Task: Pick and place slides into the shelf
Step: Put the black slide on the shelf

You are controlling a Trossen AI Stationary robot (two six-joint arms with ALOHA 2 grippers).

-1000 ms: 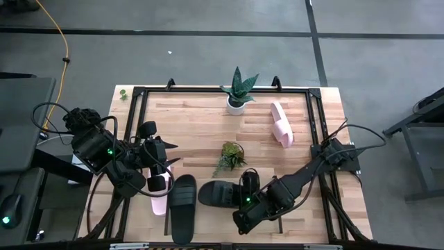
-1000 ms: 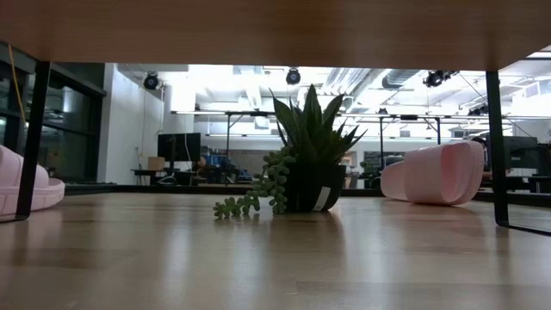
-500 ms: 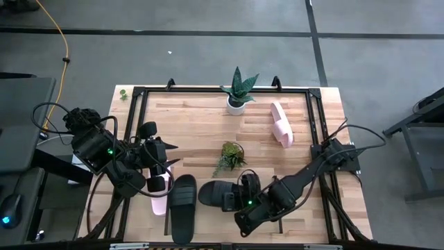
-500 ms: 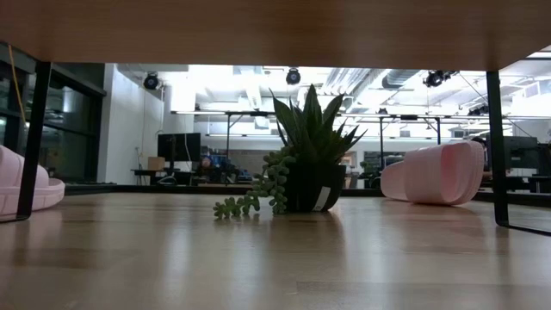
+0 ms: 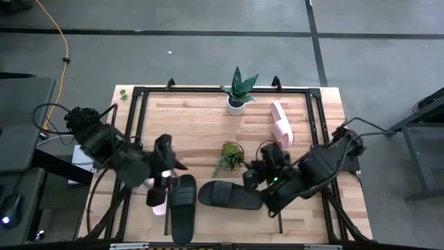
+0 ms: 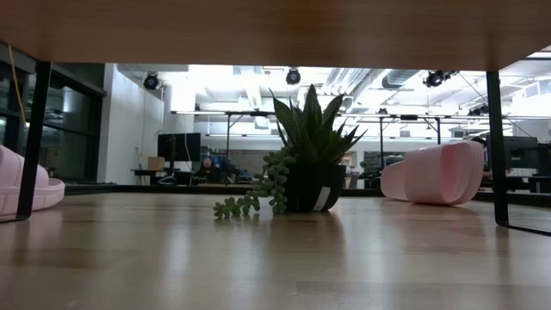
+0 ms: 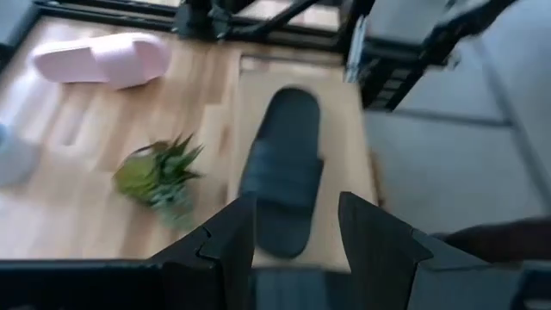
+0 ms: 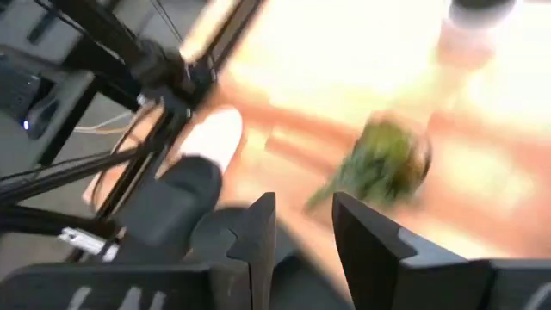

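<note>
In the high view, one black slide [image 5: 184,208] lies lengthwise near the table's near edge. The second black slide [image 5: 229,196] lies crosswise to its right. One pink slide [image 5: 158,200] sits beside the first, partly hidden under my left arm. The other pink slide [image 5: 281,123] lies far right, also in the low view [image 6: 435,172]. My left gripper [image 5: 172,158] hovers open above the near-left slides. Its wrist view shows a black slide [image 7: 284,172] on a paler wood board [image 7: 344,172], which may be the shelf. My right gripper [image 5: 255,173] is open above the crosswise slide's right end.
A spiky plant in a white pot [image 5: 239,90] stands at the far edge. A trailing plant [image 5: 230,154] stands mid-table, between the grippers and just beyond the black slides. Black frame rails [image 5: 313,118] run along the table's sides. Bare wood lies on the far left.
My right gripper has risen from the crosswise black slide's right end and swung toward the far edge and right, turning as it went. That slide now shows uncovered and stays where it was. My left arm has moved toward the table's near edge, over the near-left slides.
</note>
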